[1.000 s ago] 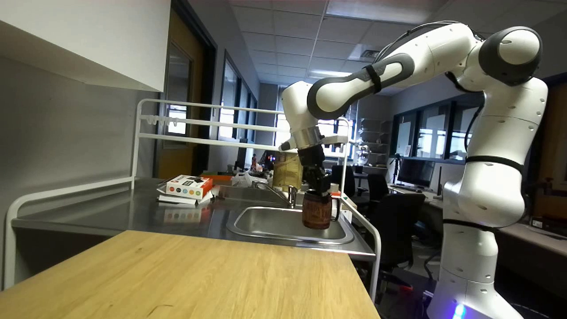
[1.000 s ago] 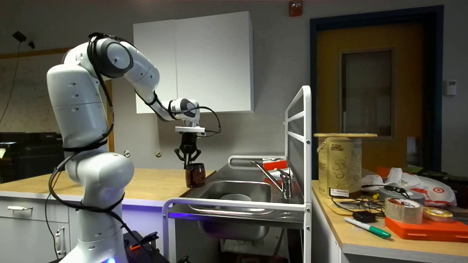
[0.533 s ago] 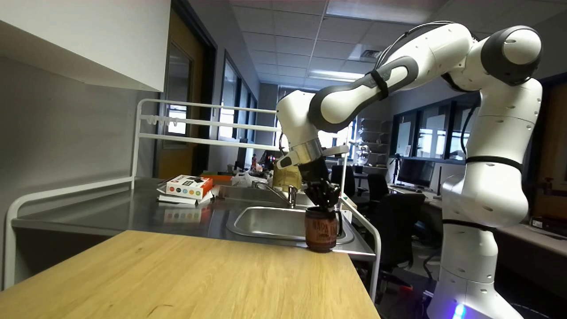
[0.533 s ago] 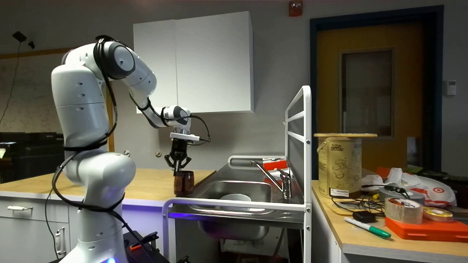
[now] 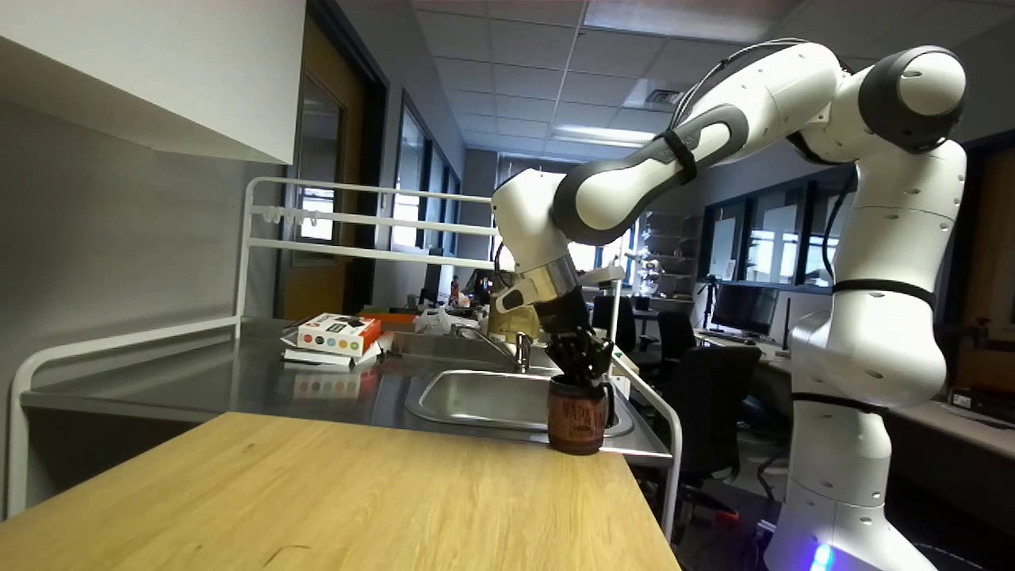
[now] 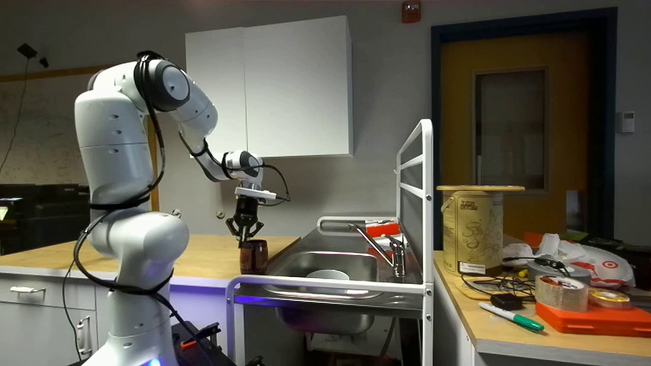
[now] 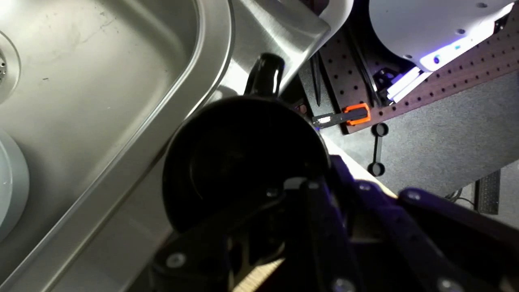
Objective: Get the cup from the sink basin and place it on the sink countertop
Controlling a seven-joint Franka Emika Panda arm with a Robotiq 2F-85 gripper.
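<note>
The dark brown cup [image 5: 576, 418] is upright with its black handle to the side. It is at the near strip of the grey sink countertop [image 5: 262, 377], between the sink basin [image 5: 476, 400] and the wooden tabletop; whether its base touches is unclear. In an exterior view the cup [image 6: 254, 257] is left of the basin [image 6: 351, 262]. My gripper [image 6: 245, 242] is above the cup, shut on its rim, one finger inside and one outside. In the wrist view the cup's dark mouth [image 7: 239, 146] is beside the basin rim, with the gripper [image 7: 324, 174] at its edge.
A white tubular rack [image 6: 428, 203] surrounds the countertop. A faucet [image 5: 521, 351] stands behind the basin. A red and white box [image 5: 337, 335] lies on the countertop. The light wooden tabletop [image 5: 357, 492] adjoins it. A pale round dish [image 6: 328, 274] is in the basin.
The cup and gripper have moved down and away from over the basin to the strip beside the wooden tabletop. Over the last half second they shift only slightly, and the gripper tilts a little more.
</note>
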